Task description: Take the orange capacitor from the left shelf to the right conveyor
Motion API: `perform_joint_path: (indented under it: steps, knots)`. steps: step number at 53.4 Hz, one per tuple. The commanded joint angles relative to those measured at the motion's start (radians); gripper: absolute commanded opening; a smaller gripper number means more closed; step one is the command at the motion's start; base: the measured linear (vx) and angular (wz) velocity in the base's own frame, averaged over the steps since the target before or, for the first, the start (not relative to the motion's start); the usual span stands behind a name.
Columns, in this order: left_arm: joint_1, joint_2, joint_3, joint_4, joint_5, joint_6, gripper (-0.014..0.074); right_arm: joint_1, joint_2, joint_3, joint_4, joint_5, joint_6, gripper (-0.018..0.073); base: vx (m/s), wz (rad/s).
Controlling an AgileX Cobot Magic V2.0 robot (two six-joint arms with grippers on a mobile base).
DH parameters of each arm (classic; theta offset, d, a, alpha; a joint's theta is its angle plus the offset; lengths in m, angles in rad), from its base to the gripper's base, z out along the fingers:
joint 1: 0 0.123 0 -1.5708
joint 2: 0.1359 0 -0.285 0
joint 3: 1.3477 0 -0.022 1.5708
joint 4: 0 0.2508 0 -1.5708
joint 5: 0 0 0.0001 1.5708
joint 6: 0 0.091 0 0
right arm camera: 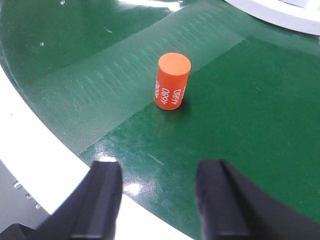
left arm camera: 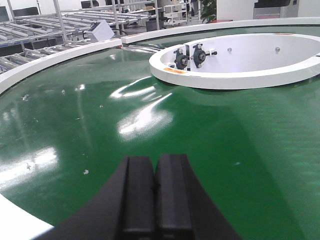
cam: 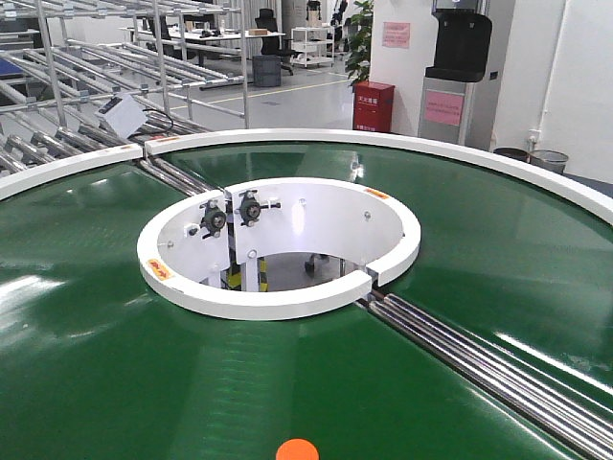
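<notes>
The orange capacitor [right arm camera: 172, 81] stands upright on the green belt of the right conveyor [right arm camera: 250, 115], white "4680" on its side. In the front view only its orange top [cam: 297, 449] shows at the bottom edge. My right gripper [right arm camera: 160, 172] is open, hanging over the belt's near edge and white rim, apart from the capacitor, which stands beyond its fingertips. My left gripper [left arm camera: 156, 165] is shut with nothing in it, above the green belt [left arm camera: 100, 130]. The left shelf [cam: 86, 96] of steel rails is behind the conveyor at the far left.
The conveyor's white inner ring [cam: 278, 302] surrounds an open hole with bearing mounts. Steel rollers [cam: 498, 369] cross the belt at the right. A red cabinet [cam: 373, 105], a water dispenser [cam: 458, 72] and bins [cam: 549, 158] stand beyond the white outer rim [cam: 383, 140].
</notes>
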Motion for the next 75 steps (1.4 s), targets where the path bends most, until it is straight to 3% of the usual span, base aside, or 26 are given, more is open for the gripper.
perform_joint_path:
  steps: [1, 21, 39, 52, 53, 57, 64, 75]
  knots:
    - [0.003, -0.012, 0.032, -0.004, -0.082, -0.002, -0.0006, -0.007, -0.003, -0.027, -0.009, -0.07, 0.005, 0.0312, 0.0, 0.0]
    - [0.003, -0.012, 0.032, -0.004, -0.082, -0.002, -0.0006, -0.007, -0.003, -0.027, -0.014, -0.068, 0.001, -0.0015, 0.0, 0.0]
    - [0.003, -0.012, 0.032, -0.004, -0.082, -0.002, -0.0006, -0.007, -0.003, -0.027, -0.021, 0.027, 0.001, -0.0011, 0.0, 0.0]
    - [0.003, -0.012, 0.032, -0.004, -0.082, -0.002, -0.0006, -0.012, -0.022, -0.027, -0.158, 0.013, -0.004, -0.0011, 0.0, 0.0]
    - [0.003, -0.012, 0.032, -0.004, -0.082, -0.002, -0.0006, -0.134, -0.14, 0.064, -0.147, -0.139, 0.0, -0.0011, 0.0, 0.0]
    - [0.003, -0.012, 0.032, -0.004, -0.082, -0.002, -0.0006, -0.231, -0.236, 0.154, -0.12, -0.242, 0.0, -0.0011, 0.0, 0.0]
    - [0.003, -0.012, 0.032, -0.004, -0.082, -0.002, -0.0006, -0.369, -0.402, 0.317, -0.107, -0.368, 0.009, -0.0009, 0.0, 0.0]
    - [0.003, -0.012, 0.032, -0.004, -0.082, -0.002, -0.0006, -0.499, -0.627, 0.508, -0.098, -0.472, 0.04, -0.0008, 0.0, 0.0]
